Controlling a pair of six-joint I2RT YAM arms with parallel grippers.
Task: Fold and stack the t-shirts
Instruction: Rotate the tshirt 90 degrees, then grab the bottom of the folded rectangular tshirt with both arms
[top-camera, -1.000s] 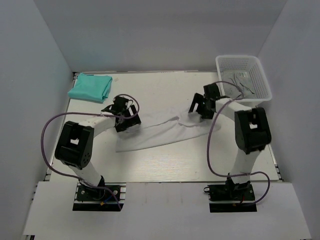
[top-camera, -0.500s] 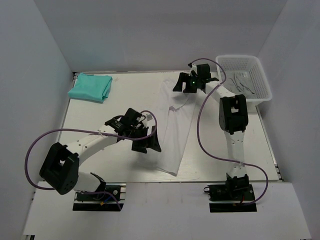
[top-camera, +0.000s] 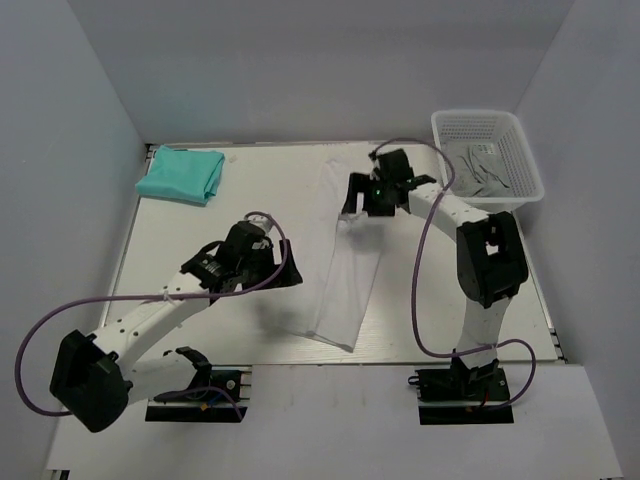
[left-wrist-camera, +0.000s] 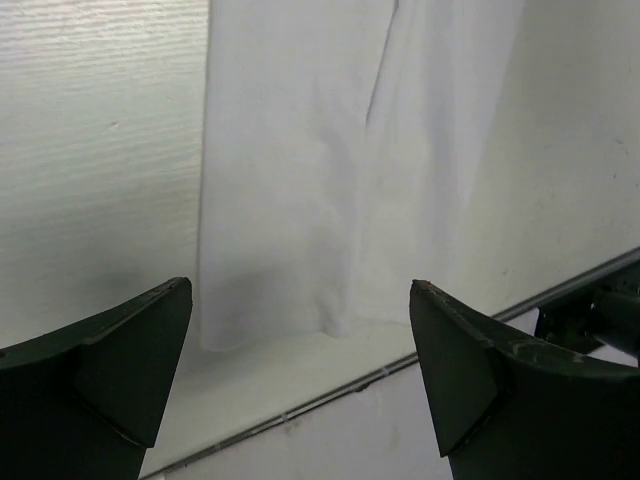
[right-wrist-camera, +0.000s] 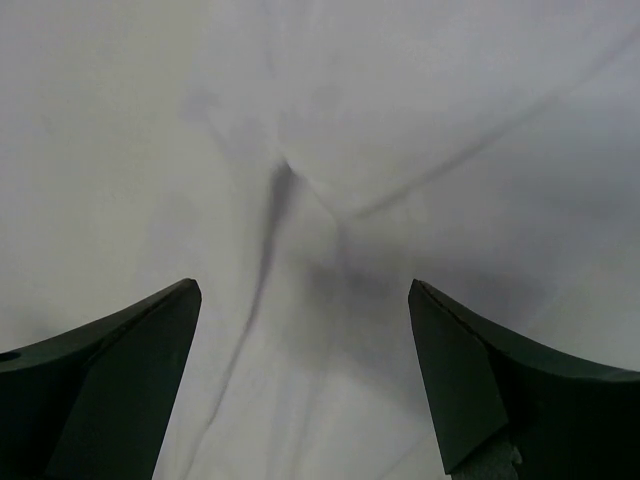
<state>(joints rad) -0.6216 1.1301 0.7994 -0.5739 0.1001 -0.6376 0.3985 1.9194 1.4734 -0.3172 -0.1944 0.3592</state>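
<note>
The white t-shirt (top-camera: 345, 262) lies flat as a long narrow strip running from the far middle of the table toward the near edge. It fills the right wrist view (right-wrist-camera: 320, 130) and shows its near hem in the left wrist view (left-wrist-camera: 320, 170). The teal t-shirt (top-camera: 181, 175) sits folded at the far left corner. My left gripper (top-camera: 284, 272) hovers open just left of the white strip, nothing between its fingers (left-wrist-camera: 120, 350). My right gripper (top-camera: 358, 198) hangs open over the strip's far part, its fingertips (right-wrist-camera: 470, 370) apart above creased cloth.
A white mesh basket (top-camera: 487, 150) with more pale cloth inside stands at the far right corner. The table's near edge (left-wrist-camera: 400, 362) runs just below the white shirt's hem. Grey walls close in the left, back and right sides.
A second ago the white shirt lay crosswise between both grippers; it now lies lengthwise. Since half a second ago the left gripper drew back left off the cloth and the right came nearer along it.
</note>
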